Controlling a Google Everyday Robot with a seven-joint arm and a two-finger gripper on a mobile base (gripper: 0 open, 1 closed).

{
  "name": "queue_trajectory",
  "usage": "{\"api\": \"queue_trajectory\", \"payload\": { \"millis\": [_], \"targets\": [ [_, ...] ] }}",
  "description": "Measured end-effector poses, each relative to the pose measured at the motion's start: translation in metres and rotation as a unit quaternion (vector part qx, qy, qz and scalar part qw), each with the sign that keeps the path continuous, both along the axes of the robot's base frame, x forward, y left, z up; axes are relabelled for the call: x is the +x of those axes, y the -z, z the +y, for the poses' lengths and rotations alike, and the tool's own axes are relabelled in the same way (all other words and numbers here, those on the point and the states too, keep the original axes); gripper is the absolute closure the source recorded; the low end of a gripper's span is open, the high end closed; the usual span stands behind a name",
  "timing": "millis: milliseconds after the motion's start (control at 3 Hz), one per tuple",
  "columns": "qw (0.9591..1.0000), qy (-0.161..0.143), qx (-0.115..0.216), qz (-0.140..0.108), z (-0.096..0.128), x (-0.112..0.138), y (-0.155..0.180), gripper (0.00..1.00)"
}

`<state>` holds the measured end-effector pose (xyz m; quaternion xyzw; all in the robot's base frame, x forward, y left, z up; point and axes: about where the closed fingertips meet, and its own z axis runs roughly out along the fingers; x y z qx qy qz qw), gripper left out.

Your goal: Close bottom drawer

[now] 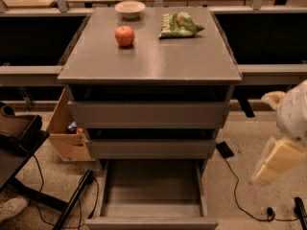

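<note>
Located at the foot of the grey cabinet (148, 61): bottom drawer (151, 190), pulled well out toward the camera, box interior bare, front panel at the lower edge of the view. Above it, two wider drawer fronts, both near flush.

Handling, as judged: treat as a rigid box on slides, light with nothing inside, free to travel in one line only. No handle fitted, so no grasp required. Press flat on the outer face of the front panel, near its centre, to keep the box from racking on its slides. Expect a smooth face; push square-on to prevent slipping off.

Gripper (276, 161): at the right edge of the view, off the cabinet's right side, over the speckled floor, touching nothing. Open or closed: open.

Relative position: drawer below and to the left of the gripper, well apart from it. Note the black cable (237, 188) on the floor between the two. On the cabinet top, clear of the work: apple (124, 35), bowl (130, 8), green snack bag (178, 25).
</note>
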<state>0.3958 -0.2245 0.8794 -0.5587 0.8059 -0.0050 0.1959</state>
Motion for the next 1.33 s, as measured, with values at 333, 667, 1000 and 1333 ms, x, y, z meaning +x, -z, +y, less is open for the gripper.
{"api": "queue_trajectory", "payload": {
  "millis": [333,667,1000,1333],
  "targets": [
    [0.9999,0.007,0.003,0.014,-0.004,-0.027,0.108,0.0],
    [0.9986,0.013,0.004,0.051,-0.007,-0.047,0.214,0.0],
    [0.9964,0.029,0.033,0.073,-0.004,-0.057,0.289,0.0],
    [0.996,0.031,0.042,0.072,-0.001,-0.054,0.299,0.0]
  ]
}}
